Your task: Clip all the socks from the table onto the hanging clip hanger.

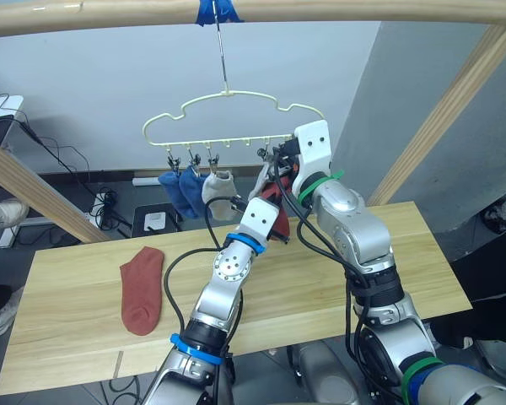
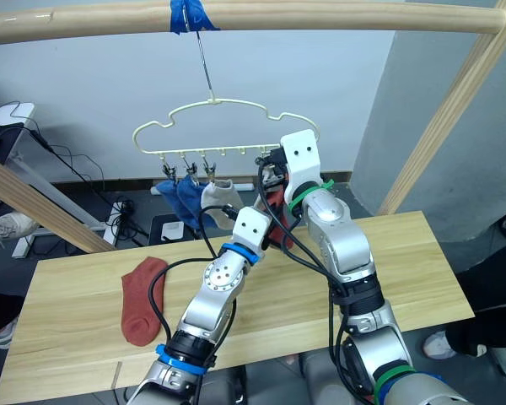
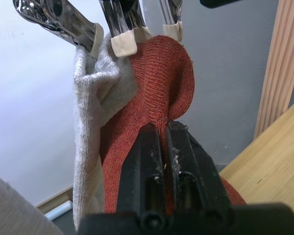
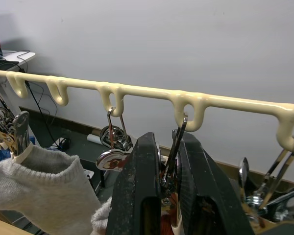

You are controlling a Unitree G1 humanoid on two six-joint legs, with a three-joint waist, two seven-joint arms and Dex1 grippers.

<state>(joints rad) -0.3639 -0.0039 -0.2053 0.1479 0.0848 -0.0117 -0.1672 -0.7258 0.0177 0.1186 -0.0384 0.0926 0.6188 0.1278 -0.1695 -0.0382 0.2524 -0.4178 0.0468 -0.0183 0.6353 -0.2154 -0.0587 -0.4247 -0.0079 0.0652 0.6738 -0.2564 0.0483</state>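
Our left pincer point(image 3: 162, 132) pinches the red sock point(image 3: 157, 83); our right pincer point(image 4: 167, 147) squeezes a clip point(image 4: 172, 161). Releasing it off-fabric drops the sock.

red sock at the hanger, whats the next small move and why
Probably release the right gripper so the clip it squeezes closes on the red sock, while the left gripper keeps pinching the sock. The left wrist view shows the sock's edge already up at the clip tips. Another red sock lies on the table.
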